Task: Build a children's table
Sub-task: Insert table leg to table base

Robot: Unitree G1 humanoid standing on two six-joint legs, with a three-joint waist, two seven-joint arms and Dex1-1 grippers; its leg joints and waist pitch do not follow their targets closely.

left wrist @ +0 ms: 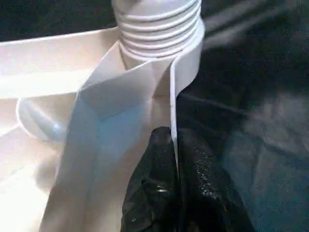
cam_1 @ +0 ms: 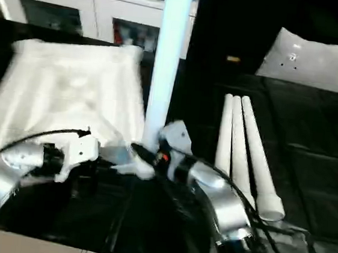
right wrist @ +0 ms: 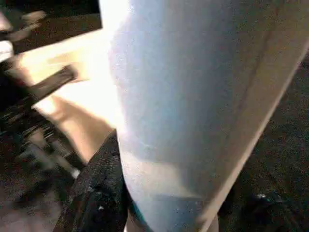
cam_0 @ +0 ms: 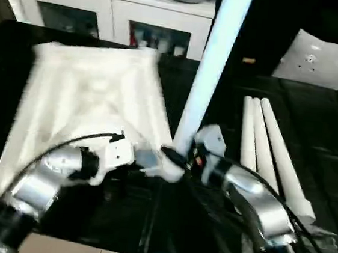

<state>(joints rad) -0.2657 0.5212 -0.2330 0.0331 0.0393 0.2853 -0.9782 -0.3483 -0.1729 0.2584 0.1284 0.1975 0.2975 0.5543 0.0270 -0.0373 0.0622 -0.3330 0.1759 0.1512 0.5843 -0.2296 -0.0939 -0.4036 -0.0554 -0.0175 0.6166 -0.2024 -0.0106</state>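
Observation:
The white table top (cam_0: 88, 94) lies upside down on the black table, ribbed side up. One white leg (cam_0: 212, 64) stands upright at its near right corner. Its threaded end (left wrist: 159, 24) sits at the round corner socket. My right gripper (cam_0: 181, 155) is shut on the leg's lower part, and a black finger (right wrist: 99, 193) presses against the tube (right wrist: 183, 96). My left gripper (cam_0: 147, 159) is shut on a thin wall of the table top beside that socket, with the black fingers (left wrist: 159, 193) pinching the rib. Three more legs (cam_0: 269, 149) lie side by side to the right.
White cabinets with glass doors (cam_0: 108, 11) stand behind the table. A flat grey-white panel with small holes (cam_0: 327, 61) leans at the back right. Black sheeting (cam_0: 147, 221) covers the table, and its front edge runs just below my forearms.

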